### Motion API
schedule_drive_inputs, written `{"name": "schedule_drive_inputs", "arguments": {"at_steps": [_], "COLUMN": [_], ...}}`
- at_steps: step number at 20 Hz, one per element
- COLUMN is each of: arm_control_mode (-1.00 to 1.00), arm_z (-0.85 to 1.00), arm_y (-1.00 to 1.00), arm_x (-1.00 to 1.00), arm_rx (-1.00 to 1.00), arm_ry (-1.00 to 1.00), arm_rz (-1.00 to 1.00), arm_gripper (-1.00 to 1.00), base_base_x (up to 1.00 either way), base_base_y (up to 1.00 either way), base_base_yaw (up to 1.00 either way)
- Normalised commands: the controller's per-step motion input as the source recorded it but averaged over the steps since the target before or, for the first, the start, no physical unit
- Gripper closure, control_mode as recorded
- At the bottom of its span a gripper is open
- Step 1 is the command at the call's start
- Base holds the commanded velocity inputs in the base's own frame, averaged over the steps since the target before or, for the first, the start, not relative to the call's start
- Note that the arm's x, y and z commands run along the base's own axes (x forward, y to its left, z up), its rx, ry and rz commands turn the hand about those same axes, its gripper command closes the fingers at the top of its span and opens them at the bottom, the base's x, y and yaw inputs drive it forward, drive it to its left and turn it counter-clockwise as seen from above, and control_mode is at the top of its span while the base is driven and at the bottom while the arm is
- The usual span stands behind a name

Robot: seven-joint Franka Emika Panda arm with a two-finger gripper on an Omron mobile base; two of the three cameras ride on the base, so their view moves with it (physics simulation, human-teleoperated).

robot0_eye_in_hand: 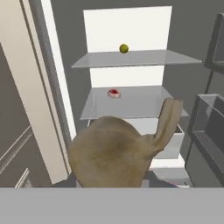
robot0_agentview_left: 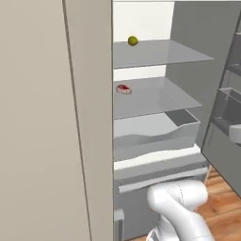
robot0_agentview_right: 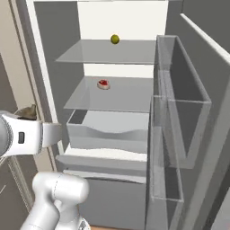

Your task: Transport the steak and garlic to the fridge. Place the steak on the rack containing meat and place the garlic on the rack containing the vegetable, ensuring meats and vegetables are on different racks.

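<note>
Tan garlic [robot0_eye_in_hand: 111,153] sat clamped in the gripper [robot0_eye_in_hand: 114,184] before the open fridge [robot0_eye_in_hand: 131,65]; next, presumably, the top rack [robot0_eye_in_hand: 135,58] beside the green vegetable [robot0_eye_in_hand: 124,48].

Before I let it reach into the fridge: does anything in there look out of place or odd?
Nothing stands out. The fridge is open; a small yellow-green item sits on its top shelf, a red meat piece on the one below. The drawer looks seated. The gripper holds a tan garlic bulb.
</note>
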Motion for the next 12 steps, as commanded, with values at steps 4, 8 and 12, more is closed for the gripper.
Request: {"name": "schedule_drive_inputs", "arguments": {"at_steps": [4,8,12], "arm_control_mode": [1.0,1.0,1.0], "arm_z": [0.0,0.0,0.0], "arm_y": [0.0,0.0,0.0], "arm_x": [0.0,0.0,0.0], "arm_rx": [0.0,0.0,0.0], "arm_ry": [0.0,0.0,0.0], "arm_rz": [0.0,0.0,0.0], "arm_gripper": [1.0,1.0,1.0], "base_base_x": [1.0,1.0,0.98], "base_base_y": [-0.15,-0.01,-0.03], "base_base_yaw": [0.0,0.0,0.08]}}
